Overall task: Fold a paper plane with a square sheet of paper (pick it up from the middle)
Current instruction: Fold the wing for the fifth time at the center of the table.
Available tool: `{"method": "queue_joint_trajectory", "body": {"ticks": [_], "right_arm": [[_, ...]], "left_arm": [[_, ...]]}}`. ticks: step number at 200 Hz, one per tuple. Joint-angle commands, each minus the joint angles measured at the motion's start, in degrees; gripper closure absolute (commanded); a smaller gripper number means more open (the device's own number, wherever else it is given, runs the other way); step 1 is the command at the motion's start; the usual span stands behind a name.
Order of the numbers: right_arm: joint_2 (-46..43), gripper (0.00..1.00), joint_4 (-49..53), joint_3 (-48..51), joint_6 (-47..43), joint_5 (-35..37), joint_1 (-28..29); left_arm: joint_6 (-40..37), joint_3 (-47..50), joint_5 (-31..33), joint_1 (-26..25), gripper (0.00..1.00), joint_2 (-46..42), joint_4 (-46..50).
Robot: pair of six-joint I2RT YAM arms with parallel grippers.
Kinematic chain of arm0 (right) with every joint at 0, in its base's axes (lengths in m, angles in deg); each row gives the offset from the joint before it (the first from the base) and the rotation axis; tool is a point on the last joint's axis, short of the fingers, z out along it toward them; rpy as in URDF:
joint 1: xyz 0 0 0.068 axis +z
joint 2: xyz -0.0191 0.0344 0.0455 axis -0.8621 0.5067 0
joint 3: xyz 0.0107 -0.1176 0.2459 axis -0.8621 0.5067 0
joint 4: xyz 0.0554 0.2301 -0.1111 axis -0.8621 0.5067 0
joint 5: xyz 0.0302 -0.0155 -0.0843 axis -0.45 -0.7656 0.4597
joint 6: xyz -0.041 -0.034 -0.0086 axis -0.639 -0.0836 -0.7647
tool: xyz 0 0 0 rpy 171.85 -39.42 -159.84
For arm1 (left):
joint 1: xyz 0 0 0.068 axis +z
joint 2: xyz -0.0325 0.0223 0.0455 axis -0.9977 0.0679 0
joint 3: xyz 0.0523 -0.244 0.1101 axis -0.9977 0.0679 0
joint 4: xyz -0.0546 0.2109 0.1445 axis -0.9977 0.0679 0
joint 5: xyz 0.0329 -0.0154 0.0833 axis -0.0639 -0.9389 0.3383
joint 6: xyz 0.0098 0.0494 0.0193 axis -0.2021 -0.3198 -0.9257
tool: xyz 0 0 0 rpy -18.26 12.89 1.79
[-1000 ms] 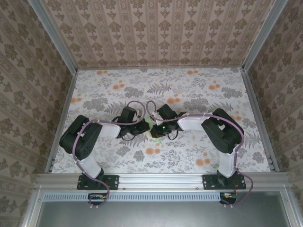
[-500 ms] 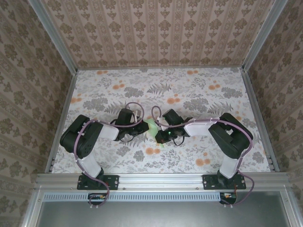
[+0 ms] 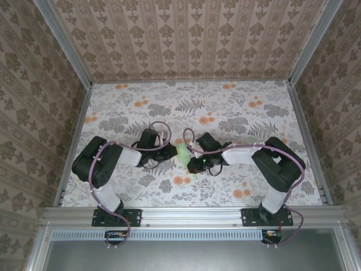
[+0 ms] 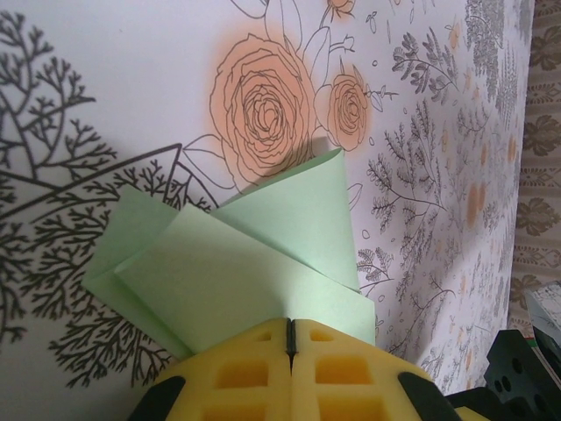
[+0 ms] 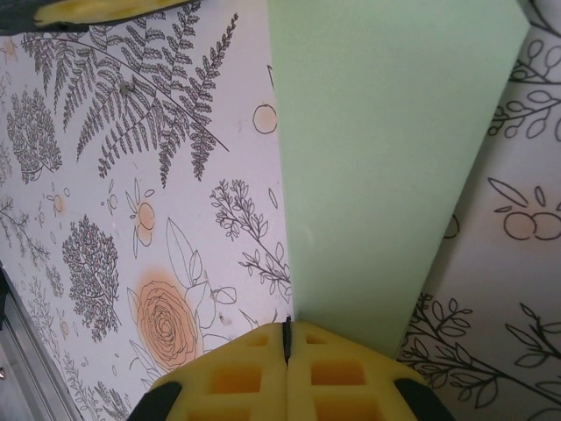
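Note:
The square sheet of paper (image 3: 183, 152) is pale green and partly folded, and it sits mid-table between my two grippers. In the left wrist view the paper (image 4: 263, 263) shows overlapping flaps and a raised point that shadows the cloth. My left gripper (image 4: 291, 323) is shut, its yellow tips resting on the near edge of the paper. My right gripper (image 5: 286, 323) is also shut, with the paper (image 5: 386, 175) stretching away as a long flat strip from under its right fingertip. Seen from above, the left gripper (image 3: 171, 151) and the right gripper (image 3: 193, 162) meet at the paper from opposite sides.
The floral tablecloth (image 3: 225, 107) covers the table. Patterned walls with metal frame rails (image 3: 302, 135) close in the left, right and far sides. Purple cables (image 3: 161, 127) loop above both wrists. The other arm's yellow fingertip (image 5: 105, 9) shows at the top of the right wrist view.
The right arm has swung its elbow outward to the right and its wrist has shifted right too. More of the green paper now shows between the grippers. Both grippers stayed shut.

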Motion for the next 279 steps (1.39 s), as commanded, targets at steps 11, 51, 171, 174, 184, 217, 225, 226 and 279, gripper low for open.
{"method": "queue_joint_trajectory", "body": {"ticks": [11, 51, 171, 174, 184, 217, 225, 226, 279], "right_arm": [[1.64, 0.94, 8.41, 1.33, -0.54, 3.54, 0.11], [2.58, 0.95, 8.18, 1.26, -0.96, 3.86, 0.13], [8.59, 0.95, 5.92, -7.43, -4.00, 1.85, 0.05], [8.87, 0.95, 5.83, -7.84, -4.10, 1.73, 0.05], [9.80, 0.94, 5.65, -9.32, -4.50, 1.45, 0.05], [12.62, 0.94, 5.57, -13.29, -5.75, 0.79, 0.05], [12.94, 0.94, 5.60, -13.90, -6.01, 0.71, -0.04], [12.95, 0.94, 5.60, -13.98, -6.00, 0.73, -0.04], [13.23, 0.95, 5.43, -15.31, -7.64, -0.03, -0.30]], "left_arm": [[-5.46, 0.55, 14.23, 2.18, 1.00, 6.56, 18.41], [-10.73, -3.13, 13.27, 6.99, 1.00, 2.93, 22.56], [-15.19, -5.43, 9.57, 12.99, 1.00, -11.25, 23.13], [-14.98, -5.15, 9.55, 12.80, 1.00, -11.80, 22.81], [-14.48, -4.12, 9.41, 12.10, 1.00, -13.61, 21.93], [-13.03, -2.93, 8.38, 8.23, 1.00, -14.67, 19.13], [-12.87, -3.28, 8.34, 7.11, 1.00, -13.70, 18.79], [-12.87, -3.34, 8.34, 6.92, 1.00, -13.59, 18.78], [-11.57, -6.10, 7.33, 2.10, 1.00, -4.60, 15.21]]}}
